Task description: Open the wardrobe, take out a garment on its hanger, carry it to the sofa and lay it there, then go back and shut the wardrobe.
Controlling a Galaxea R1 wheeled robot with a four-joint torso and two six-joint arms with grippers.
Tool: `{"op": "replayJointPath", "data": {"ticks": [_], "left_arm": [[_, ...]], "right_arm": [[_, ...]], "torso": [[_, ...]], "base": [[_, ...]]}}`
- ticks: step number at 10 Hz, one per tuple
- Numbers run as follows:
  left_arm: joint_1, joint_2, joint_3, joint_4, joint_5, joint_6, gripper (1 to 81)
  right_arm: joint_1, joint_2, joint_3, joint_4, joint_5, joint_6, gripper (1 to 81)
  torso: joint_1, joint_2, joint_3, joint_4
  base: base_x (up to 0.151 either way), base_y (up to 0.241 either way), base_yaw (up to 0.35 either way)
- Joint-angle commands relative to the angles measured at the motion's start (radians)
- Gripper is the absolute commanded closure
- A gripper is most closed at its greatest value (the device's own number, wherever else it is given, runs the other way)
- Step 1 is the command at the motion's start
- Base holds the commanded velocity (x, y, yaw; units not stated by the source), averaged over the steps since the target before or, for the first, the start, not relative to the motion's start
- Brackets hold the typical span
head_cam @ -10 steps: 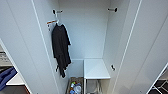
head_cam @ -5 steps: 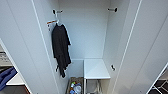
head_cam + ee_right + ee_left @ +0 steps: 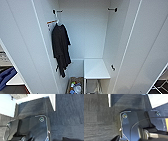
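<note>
While both doors of the wardrobe [image 3: 85, 32] stand swung wide to either side, the head view looks straight into its white interior. A long black garment [image 3: 60, 48] hangs against the left inner wall, its top caught on a pale hook or hanger just below a black peg [image 3: 55, 11]; it drapes flat because nothing else crowds it. A matching black peg [image 3: 113, 9] sticks out from the upper right wall with nothing hanging on it. Lower down, a white shelf [image 3: 96, 68] fills the right half of the cabinet, and a basket [image 3: 74, 87] of small mixed items sits on the wardrobe floor to its left.

No maroon and white jacket can be seen inside, so the task's garment appears to have been taken out already, and the open doors suggest that closing them is what remains.

At the far left edge, past the open door, a patch of blue upholstery [image 3: 6, 77] shows low down; whether it is the sofa cannot be told.

Each wrist view looks down at dark grey carpet [image 3: 67, 112], with a white door edge [image 3: 52, 101] nearby, which suggests both arms hang low at the robot's sides. Whether either gripper is open or closed cannot be told.
</note>
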State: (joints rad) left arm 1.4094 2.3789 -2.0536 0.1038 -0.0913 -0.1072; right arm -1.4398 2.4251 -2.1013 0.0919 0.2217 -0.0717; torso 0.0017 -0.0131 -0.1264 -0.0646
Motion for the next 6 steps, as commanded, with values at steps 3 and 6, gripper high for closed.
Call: {"op": "replayJointPath", "data": {"ticks": [3,6], "left_arm": [[-0.167,-0.348,0.181,-0.021,-0.022,-0.115,1.0],[-0.276,-0.476,0.227,-0.021,-0.022,-0.183,1.0]], "right_arm": [[0.213,-0.257,0.021,0.069,0.025,0.099,1.0],[0.325,-0.326,-0.008,0.069,0.044,0.187,1.0]], "torso": [[0.000,0.000,0.000,0.000],[0.000,0.000,0.000,0.000]], "base": [[0.000,0.000,0.000],[0.000,0.000,0.000]]}}
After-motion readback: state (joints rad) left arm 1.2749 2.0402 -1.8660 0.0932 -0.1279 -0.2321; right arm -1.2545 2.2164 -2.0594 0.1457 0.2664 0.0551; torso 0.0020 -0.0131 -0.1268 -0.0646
